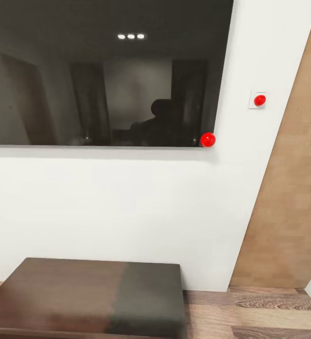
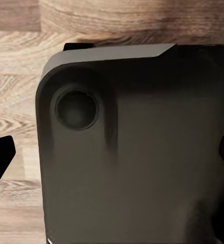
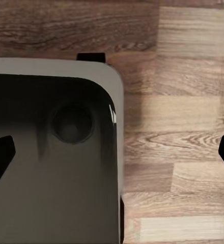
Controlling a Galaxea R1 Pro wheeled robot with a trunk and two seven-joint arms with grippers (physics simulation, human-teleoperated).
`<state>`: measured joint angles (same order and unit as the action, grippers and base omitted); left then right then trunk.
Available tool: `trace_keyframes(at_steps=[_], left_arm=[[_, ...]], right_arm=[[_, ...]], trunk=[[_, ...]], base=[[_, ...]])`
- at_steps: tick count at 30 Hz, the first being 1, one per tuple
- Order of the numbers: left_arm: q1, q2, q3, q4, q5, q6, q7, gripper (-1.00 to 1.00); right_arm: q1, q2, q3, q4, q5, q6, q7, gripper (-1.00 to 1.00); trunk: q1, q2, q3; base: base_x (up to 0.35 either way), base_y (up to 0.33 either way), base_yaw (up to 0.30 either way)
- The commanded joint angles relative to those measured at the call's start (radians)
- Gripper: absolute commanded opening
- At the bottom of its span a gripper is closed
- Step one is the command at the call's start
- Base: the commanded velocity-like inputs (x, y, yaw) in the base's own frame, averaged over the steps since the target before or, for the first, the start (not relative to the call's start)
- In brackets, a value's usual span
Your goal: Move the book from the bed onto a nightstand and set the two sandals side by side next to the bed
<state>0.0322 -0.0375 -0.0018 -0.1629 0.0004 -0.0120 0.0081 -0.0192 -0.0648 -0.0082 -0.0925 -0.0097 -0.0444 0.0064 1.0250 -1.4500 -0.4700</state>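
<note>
The book, the bed, the nightstand and the two sandals are out of view. In the left wrist view my left gripper (image 2: 113, 155) is open, its dark fingertips (image 2: 1, 157) far apart over the robot's dark grey base (image 2: 142, 168) and the wood-plank floor (image 2: 15, 76). In the right wrist view my right gripper (image 3: 113, 155) is open too, with nothing between its fingertips (image 3: 0, 157). It hangs over the base's rounded corner (image 3: 51, 168) and the floor (image 3: 178, 127).
The head view faces a white wall (image 1: 127, 207) close ahead, bearing a large glossy black panel (image 1: 103, 70). One red knob (image 1: 208, 139) sits at its corner and another (image 1: 259, 100) on a wall plate. A long dark lampless bench (image 1: 85, 296) stands below. A brown wood panel (image 1: 292, 188) is on the right.
</note>
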Motion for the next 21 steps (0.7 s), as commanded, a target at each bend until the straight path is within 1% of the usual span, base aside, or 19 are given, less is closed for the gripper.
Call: trace_keyframes(at_steps=[1, 6, 7, 14, 18, 21], left_arm=[[0.000, -0.002, -0.002, -0.006, -0.001, 0.000, -0.002, 1.00], [0.000, -0.005, -0.004, -0.034, -0.005, 0.001, -0.009, 1.00], [0.000, -0.005, -0.004, -0.501, -0.004, 0.000, -0.011, 1.00], [0.001, -0.003, -0.012, -0.496, -0.008, -0.005, -0.018, 1.00], [0.001, -0.003, -0.027, -0.493, -0.009, -0.021, -0.017, 1.00], [0.001, -0.004, -0.031, -0.490, -0.007, -0.032, -0.017, 1.00]], right_arm=[[0.000, -0.006, 0.000, -0.006, 0.000, -0.002, 0.000, 1.00], [0.000, -0.034, -0.002, -0.034, -0.002, -0.006, 0.001, 1.00], [-0.001, -0.050, -0.002, -0.326, -0.002, -0.005, -0.002, 1.00], [0.000, -0.052, 0.000, -0.305, 0.002, -0.005, -0.005, 1.00], [0.000, -0.050, 0.009, -0.288, 0.013, -0.007, -0.004, 1.00], [0.000, -0.048, 0.018, -0.283, 0.027, -0.007, -0.005, 1.00]], trunk=[[0.000, 0.000, 0.000], [0.000, 0.000, 0.000], [0.000, 0.000, 0.000], [0.000, 0.000, 0.000], [0.000, 0.000, 0.000], [0.000, 0.000, 0.000]], base=[[0.000, 0.000, 0.000], [0.000, 0.000, 0.000], [0.000, 0.000, 0.000], [0.000, 0.000, 0.000], [0.000, 0.000, 0.000], [0.000, 0.000, 0.000]])
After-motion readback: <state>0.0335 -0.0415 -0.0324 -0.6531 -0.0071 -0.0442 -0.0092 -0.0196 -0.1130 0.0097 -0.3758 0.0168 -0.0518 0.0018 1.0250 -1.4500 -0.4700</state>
